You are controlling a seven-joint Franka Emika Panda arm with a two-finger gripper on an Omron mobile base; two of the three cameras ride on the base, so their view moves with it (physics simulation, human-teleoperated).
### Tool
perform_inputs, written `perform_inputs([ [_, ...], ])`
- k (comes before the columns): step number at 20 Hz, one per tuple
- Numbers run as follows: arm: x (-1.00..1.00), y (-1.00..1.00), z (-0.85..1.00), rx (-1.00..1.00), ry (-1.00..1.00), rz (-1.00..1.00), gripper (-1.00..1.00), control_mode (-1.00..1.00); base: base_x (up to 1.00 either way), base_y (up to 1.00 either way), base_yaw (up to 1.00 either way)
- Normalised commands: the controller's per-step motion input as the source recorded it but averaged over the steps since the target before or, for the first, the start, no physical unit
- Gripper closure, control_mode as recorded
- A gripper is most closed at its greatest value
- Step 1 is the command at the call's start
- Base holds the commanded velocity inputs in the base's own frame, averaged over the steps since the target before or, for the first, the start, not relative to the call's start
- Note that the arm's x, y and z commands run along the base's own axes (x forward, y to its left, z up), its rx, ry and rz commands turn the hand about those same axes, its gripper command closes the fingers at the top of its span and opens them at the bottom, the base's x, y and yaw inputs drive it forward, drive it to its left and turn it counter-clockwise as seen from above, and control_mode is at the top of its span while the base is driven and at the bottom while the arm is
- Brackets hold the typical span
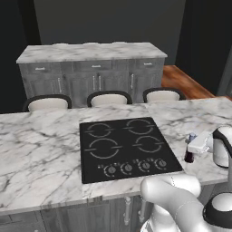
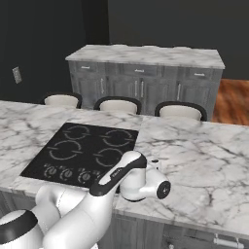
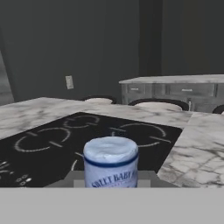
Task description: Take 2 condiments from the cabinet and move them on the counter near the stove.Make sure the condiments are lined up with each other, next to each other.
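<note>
- The gripper (image 1: 195,146) is clamped tight on a sauce bottle (image 1: 189,153); the bottle stands up straight on the marble counter (image 1: 41,149), just beside the black stove (image 1: 127,147), at the stove's 3 o'clock side
- In the hand view the bottle's blue cap (image 3: 110,154) sits close up at 6 o'clock
- Three stools (image 1: 108,98) wait behind the counter at 12 o'clock; farther back stands a grey cabinet block (image 1: 90,77) with a marble top

White marble counter (image 1: 41,145); black stove (image 1: 127,147) inset centre; sauce bottle (image 1: 189,152) just right of stove.
</note>
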Motion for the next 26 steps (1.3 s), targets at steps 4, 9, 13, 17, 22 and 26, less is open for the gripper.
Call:
perform_inputs([
  [4, 0.00, 0.00, -0.19, 0.00, 0.00, 0.00, 1.00, -1.00, 0.00, 0.00, 0.00],
  [9, 0.00, 0.00, -0.17, 0.00, 0.00, 0.00, 1.00, -1.00, 0.00, 0.00, 0.00],
  [13, 0.01, 0.00, -0.17, 0.00, 0.00, 0.00, 1.00, -1.00, 0.00, 0.00, 0.00],
  [17, 0.02, 0.00, -0.15, 0.00, -0.01, 0.00, 1.00, -1.00, 0.00, 0.00, 0.00],
  [22, 0.00, 0.00, -0.13, 0.00, -0.04, 0.00, 1.00, -1.00, 0.00, 0.00, 0.00],
  [26, 0.00, 0.00, -0.03, 0.00, 0.00, 0.00, -1.00, -1.00, 0.00, 0.00, 0.00],
])
